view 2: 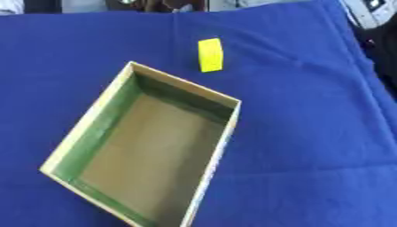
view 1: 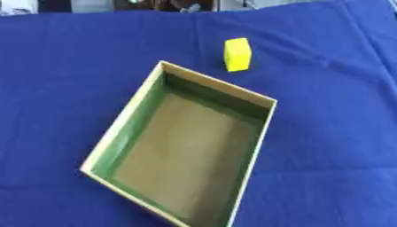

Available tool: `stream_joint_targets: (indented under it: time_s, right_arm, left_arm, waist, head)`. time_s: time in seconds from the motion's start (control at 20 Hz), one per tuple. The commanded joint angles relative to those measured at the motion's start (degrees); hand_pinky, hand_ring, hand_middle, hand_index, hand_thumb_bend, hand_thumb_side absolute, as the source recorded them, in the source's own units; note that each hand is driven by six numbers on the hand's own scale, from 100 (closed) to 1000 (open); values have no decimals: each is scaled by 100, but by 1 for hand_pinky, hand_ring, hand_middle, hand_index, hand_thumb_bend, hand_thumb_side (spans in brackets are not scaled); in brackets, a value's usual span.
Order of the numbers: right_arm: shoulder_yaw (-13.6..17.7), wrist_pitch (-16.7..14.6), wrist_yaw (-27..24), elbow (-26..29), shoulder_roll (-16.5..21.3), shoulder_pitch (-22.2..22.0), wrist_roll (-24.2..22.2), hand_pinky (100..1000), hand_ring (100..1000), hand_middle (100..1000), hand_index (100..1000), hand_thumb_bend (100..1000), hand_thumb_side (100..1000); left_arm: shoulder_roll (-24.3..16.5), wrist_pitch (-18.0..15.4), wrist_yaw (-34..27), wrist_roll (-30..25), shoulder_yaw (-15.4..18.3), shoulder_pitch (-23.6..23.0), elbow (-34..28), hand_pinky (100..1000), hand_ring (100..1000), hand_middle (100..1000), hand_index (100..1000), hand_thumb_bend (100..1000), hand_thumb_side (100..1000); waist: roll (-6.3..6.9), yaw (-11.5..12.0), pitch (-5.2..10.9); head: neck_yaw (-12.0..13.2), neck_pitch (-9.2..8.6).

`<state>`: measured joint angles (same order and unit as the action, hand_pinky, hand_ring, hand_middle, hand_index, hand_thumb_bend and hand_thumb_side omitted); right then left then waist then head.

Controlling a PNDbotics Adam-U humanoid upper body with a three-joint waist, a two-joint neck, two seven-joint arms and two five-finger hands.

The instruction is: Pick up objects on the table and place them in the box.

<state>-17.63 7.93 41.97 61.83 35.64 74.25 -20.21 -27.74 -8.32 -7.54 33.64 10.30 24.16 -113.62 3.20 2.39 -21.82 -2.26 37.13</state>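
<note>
A small yellow block (view 1: pixel 237 54) stands on the blue cloth just beyond the far corner of the box, a little apart from it. The box (view 1: pixel 126 126) is an open cardboard tray with green inner walls and a bare brown floor, lying askew in the middle of the table with nothing inside. Only part of one of my hands shows, at the upper right corner of the right eye view.
A blue cloth (view 1: pixel 333 133) covers the whole table, with creases at the right. Dark shapes lie beyond the far edge (view 2: pixel 155 4) and at the upper right corner (view 2: pixel 380 26).
</note>
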Motion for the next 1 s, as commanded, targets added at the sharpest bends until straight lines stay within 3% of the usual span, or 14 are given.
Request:
stream_joint_targets:
  time_s: [0.05,0.3,0.65,1.0]
  right_arm:
    - [437,-588,943,-656,-207,285,-326,796,866,826,933,252,998]
    - [767,-1097,1524,-1123,-468,358,-318,798,866,828,936,290,1000]
    - [855,-1253,1610,-1306,-658,340,-243,800,867,827,943,345,1000]
    - [825,-1403,1470,-1316,-709,267,-431,805,870,824,944,415,1000]
  left_arm:
    - [-152,-1,-14,-15,14,63,-97,574,714,717,761,100,1000]
    - [-126,-3,-23,-18,14,69,-97,574,714,718,761,100,1000]
    - [-105,-10,-33,-14,17,81,-97,574,715,718,762,100,1000]
    - [-96,-6,-42,-25,12,81,-97,575,715,718,762,100,1000]
  waist:
    - [12,15,110]
    - [34,38,102]
    - [41,69,100]
    - [56,83,107]
  head:
    - [-27,-72]
    - [-76,-256]
    - [-89,-616]
    - [-1,-683]
